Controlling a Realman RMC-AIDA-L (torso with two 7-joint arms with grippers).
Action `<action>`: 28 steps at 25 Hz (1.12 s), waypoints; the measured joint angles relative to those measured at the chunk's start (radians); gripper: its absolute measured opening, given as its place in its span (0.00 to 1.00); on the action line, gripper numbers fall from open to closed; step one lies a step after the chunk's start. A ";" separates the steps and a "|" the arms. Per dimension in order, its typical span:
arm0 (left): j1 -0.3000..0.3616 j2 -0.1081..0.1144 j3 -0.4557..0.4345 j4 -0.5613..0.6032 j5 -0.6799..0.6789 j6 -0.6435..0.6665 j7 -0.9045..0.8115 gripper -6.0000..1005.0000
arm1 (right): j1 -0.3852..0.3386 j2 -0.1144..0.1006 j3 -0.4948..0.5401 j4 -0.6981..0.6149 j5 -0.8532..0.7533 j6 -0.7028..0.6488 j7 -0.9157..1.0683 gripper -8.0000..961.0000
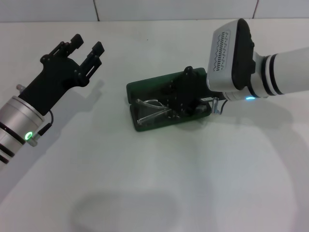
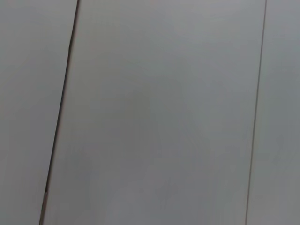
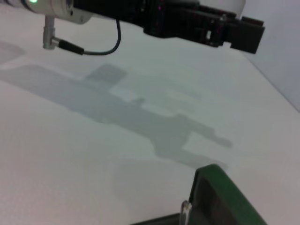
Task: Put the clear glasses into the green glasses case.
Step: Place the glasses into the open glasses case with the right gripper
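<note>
The green glasses case (image 1: 143, 89) lies open at the table's middle, its lid standing up behind the tray. Inside the tray's left half rest the clear glasses (image 1: 150, 110), their thin arms showing. My right gripper (image 1: 182, 98) hangs low over the right half of the case, covering that end of the glasses. The right wrist view catches a corner of the green case (image 3: 220, 194) and a clear tip of the glasses (image 3: 185, 209). Far to the left, my left gripper (image 1: 87, 46) is raised, open and holding nothing; it also shows in the right wrist view as the left gripper (image 3: 243, 33).
The white table (image 1: 159, 183) lies all around the case. A pale tiled wall (image 1: 145, 8) runs along the back. The left wrist view shows only a pale surface with dark seams (image 2: 61, 112).
</note>
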 joint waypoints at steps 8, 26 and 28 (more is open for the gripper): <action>0.008 0.001 0.000 0.003 -0.007 0.005 -0.004 0.58 | -0.084 -0.006 0.043 -0.108 0.010 -0.053 -0.008 0.23; 0.002 0.002 0.000 0.002 -0.002 0.004 0.002 0.58 | -0.087 0.001 0.075 -0.057 0.013 -0.145 -0.108 0.24; 0.002 0.002 0.000 0.002 -0.002 0.005 0.002 0.58 | -0.071 0.001 0.033 -0.050 0.014 -0.108 -0.104 0.24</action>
